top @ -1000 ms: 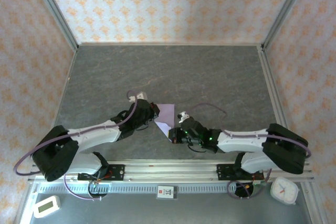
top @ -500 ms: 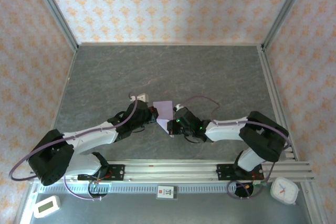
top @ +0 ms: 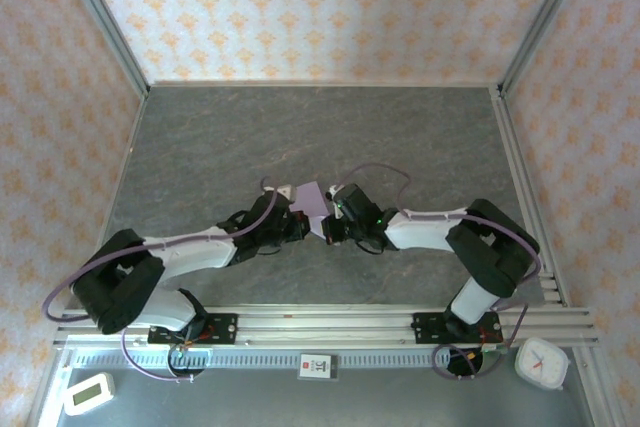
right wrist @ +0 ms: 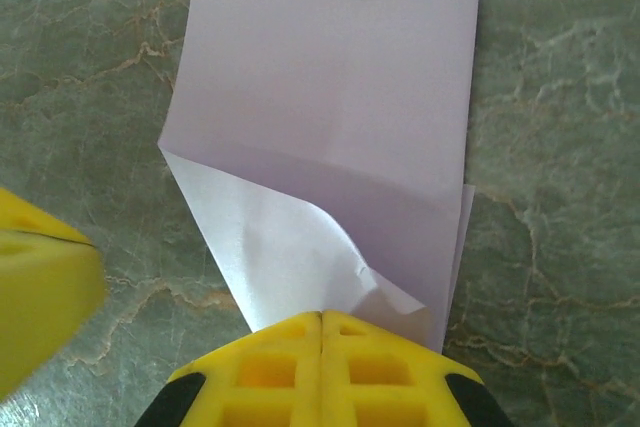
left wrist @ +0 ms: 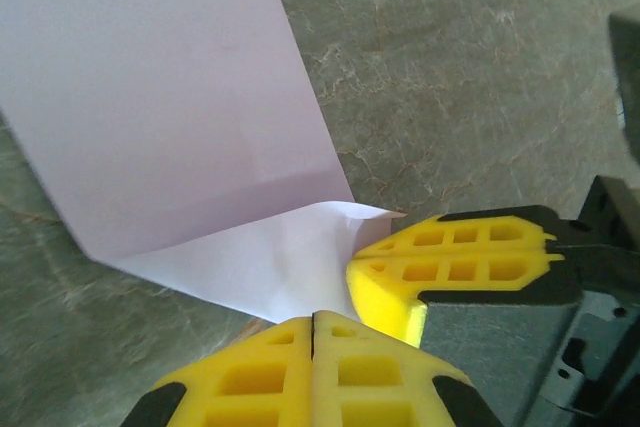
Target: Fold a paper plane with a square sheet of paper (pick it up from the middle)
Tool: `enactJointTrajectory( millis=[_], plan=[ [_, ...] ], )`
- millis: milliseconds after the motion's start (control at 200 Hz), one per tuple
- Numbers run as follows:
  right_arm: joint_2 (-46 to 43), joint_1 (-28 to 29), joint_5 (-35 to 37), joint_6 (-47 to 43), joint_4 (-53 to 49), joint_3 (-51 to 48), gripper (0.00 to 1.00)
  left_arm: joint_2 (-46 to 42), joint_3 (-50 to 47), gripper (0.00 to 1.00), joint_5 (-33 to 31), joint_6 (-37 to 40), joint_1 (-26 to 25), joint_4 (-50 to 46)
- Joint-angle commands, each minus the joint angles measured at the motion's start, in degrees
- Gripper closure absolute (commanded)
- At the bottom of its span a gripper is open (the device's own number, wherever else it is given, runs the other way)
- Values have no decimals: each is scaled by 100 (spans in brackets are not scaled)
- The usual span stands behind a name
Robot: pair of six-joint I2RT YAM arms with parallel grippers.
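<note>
Lilac paper [top: 312, 201] flat on grey table [top: 400, 137], near its middle, just toward 12 o'clock from where both arms meet. Judged as an early fold: near corner turned over as a pale flap [right wrist: 285, 247], slanting from 9 o'clock down to 6 o'clock in the right wrist view, rumpled at its tip. Left gripper [left wrist: 313, 319] nearly shut, a slight gap between fingers, set at the flap's 6 o'clock edge. Right gripper [right wrist: 320, 317] shut, at the rumpled tip, just beside the left one. Left one hovering rather than pressing the crease down. Next, by this reading: pin the flap with one gripper and drag the other along the slant to sharpen it, gently enough not to skid the sheet. Hard to tell whether the right pair pinches paper or merely rests on it, with contact hidden under the fingers. Cut off at 12 o'clock in both wrist views: far edge of the sheet. From above, near corner masked by both wrists.
</note>
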Motion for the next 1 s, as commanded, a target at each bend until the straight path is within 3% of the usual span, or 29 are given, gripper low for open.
enactJointTrajectory(
  millis=[0, 260, 510, 691, 996],
  plan=[
    [-180, -10, -75, -277, -355, 93, 100, 268, 368, 100, 233, 240, 4, 255],
    [-1301, -13, 340, 988, 35, -550, 100, 778, 790, 100, 257, 474, 49, 251],
    [-2076, 302, 672, 2538, 1138, -1577, 100, 680, 462, 100, 165, 414, 212, 477],
    [-1848, 627, 788, 3025, 1846, -1809, 100, 247, 120, 100, -86, 243, 323, 609],
    [-1013, 679, 904, 3131, 2202, -1459, 100, 404, 17, 100, 517, 382, 332, 961]
  ],
)
